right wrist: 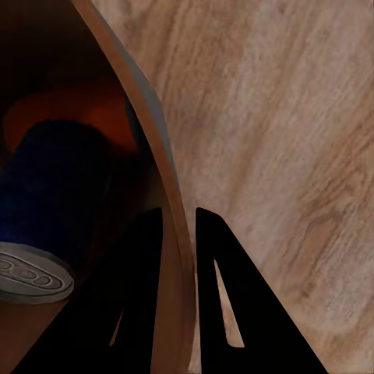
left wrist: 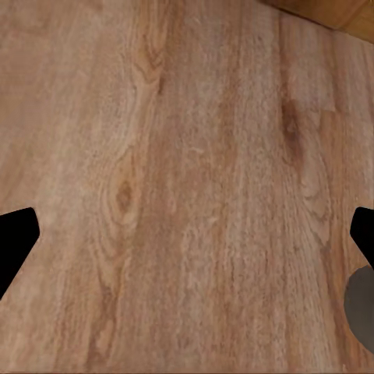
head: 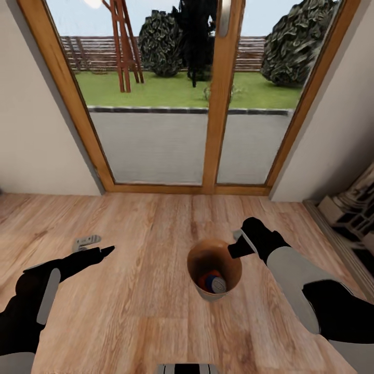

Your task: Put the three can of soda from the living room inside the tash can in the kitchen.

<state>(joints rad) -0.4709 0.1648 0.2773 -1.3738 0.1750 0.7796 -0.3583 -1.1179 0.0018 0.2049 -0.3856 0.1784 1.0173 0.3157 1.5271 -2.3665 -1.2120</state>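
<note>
We hold the tash can (head: 214,267) by its rim in the clenched right fingers (right wrist: 167,296), with blue and orange cans of soda (head: 213,282) already inside, our left fingers (left wrist: 15,241) released, the kitchen trip apparently remaining.

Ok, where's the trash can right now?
In the head view the tash can sits low and centre over the wood floor, before the glass doors, its rim pinched by the right gripper.
</note>
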